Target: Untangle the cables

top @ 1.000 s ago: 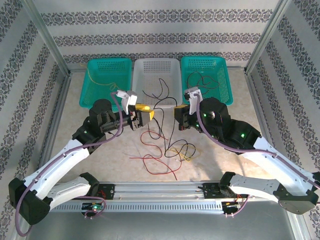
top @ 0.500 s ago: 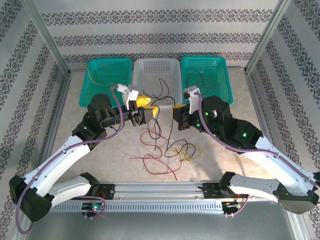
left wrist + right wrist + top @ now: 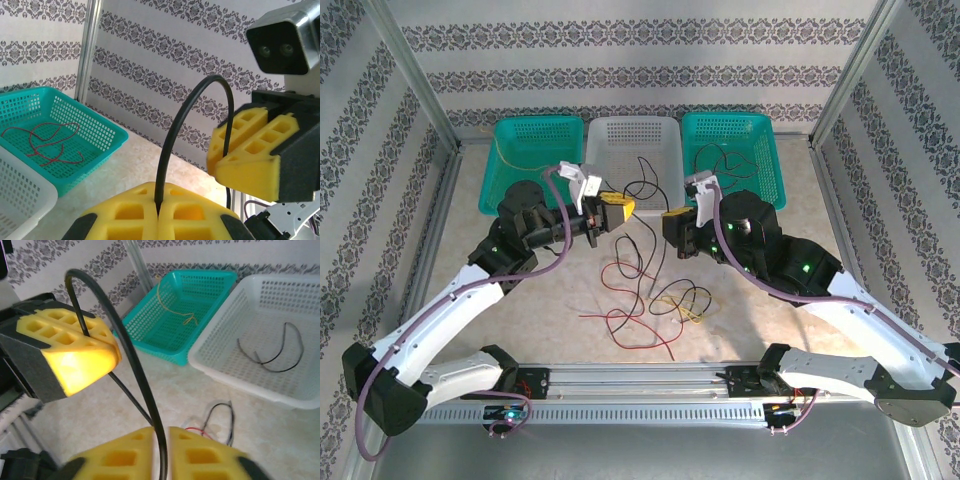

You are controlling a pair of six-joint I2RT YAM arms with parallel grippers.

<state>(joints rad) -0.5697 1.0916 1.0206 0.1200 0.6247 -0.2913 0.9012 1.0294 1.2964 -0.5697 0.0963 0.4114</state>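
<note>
Both your grippers hang just in front of the white basket's [image 3: 620, 135] near rim, with a teal basket [image 3: 525, 140] flanking it on each side. In front of the basket, the table [image 3: 555, 325] lies bare to either side of the loose cables [image 3: 655, 300]. Your left gripper [image 3: 159, 206] has its pads pressed together on the black cable [image 3: 161, 185]. The cable arches up and across, parallel to that rim, to your right gripper [image 3: 161, 455]. Those pads sit close on either side of the cable; whether they pinch it, you cannot tell.
</note>
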